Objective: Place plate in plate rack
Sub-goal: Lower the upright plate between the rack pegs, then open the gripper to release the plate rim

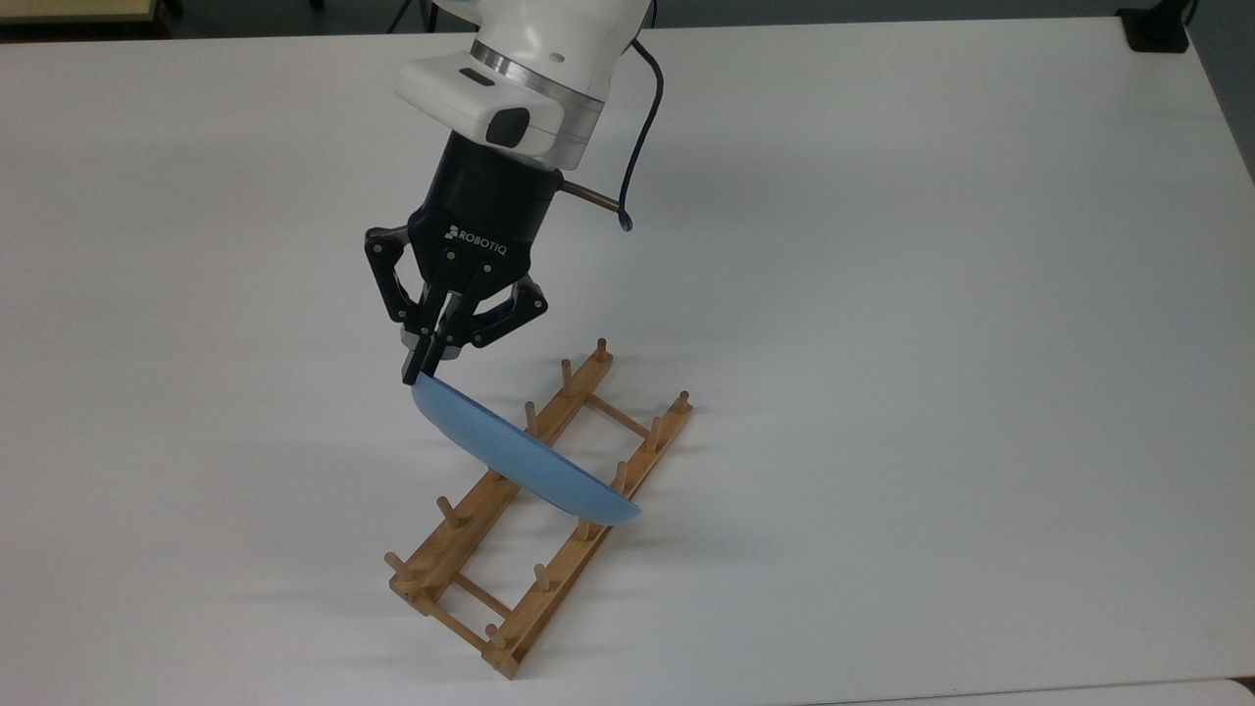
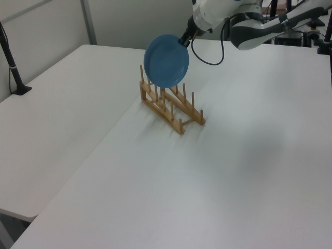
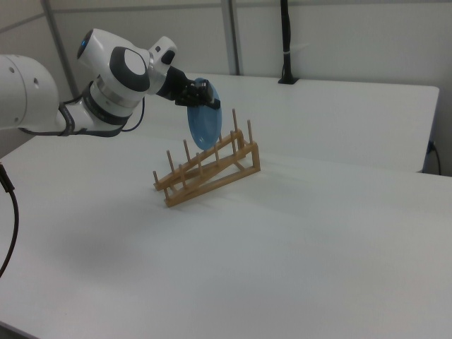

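Note:
My gripper (image 1: 424, 371) is shut on the upper rim of the light-blue plate (image 1: 520, 459), which hangs on edge above the wooden plate rack (image 1: 529, 510). In the left view the plate (image 2: 166, 60) faces the camera, its lower edge below the tops of the rack's (image 2: 171, 109) pegs at the far end, and the gripper (image 2: 183, 39) pinches its upper right rim. In the right view the plate (image 3: 205, 121) is over the middle of the rack (image 3: 206, 169), with the gripper (image 3: 198, 95) at its top. I cannot tell whether the plate touches the pegs.
The rack stands on a broad white table (image 1: 931, 343). A black post base (image 1: 1157, 29) sits at the top view's far right corner. In the left view a black stand (image 2: 13, 67) rises at the table's left edge.

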`<control>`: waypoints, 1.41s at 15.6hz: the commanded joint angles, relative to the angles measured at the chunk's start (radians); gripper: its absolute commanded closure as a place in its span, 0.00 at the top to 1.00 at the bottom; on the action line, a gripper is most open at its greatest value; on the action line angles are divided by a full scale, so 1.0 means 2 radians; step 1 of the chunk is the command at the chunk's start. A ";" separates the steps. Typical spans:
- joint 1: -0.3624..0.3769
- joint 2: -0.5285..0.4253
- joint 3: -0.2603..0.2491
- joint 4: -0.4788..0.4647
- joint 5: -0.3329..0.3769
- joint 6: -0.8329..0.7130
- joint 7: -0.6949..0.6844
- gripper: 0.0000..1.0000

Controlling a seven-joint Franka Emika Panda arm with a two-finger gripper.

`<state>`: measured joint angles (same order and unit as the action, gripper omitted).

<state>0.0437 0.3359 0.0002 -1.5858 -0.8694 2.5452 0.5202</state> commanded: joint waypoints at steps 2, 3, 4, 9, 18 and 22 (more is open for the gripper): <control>0.005 -0.005 -0.001 -0.020 -0.015 0.017 0.017 0.00; 0.006 -0.005 -0.001 -0.022 -0.015 0.017 0.017 0.00; 0.006 -0.004 -0.001 -0.025 -0.017 0.017 0.017 0.00; 0.004 0.005 -0.001 -0.028 -0.024 0.017 0.016 0.00; 0.007 -0.006 0.005 -0.012 -0.012 0.011 0.057 1.00; 0.011 -0.018 0.009 -0.007 0.071 -0.012 0.060 1.00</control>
<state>0.0541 0.3397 0.0165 -1.5879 -0.8230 2.5526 0.6215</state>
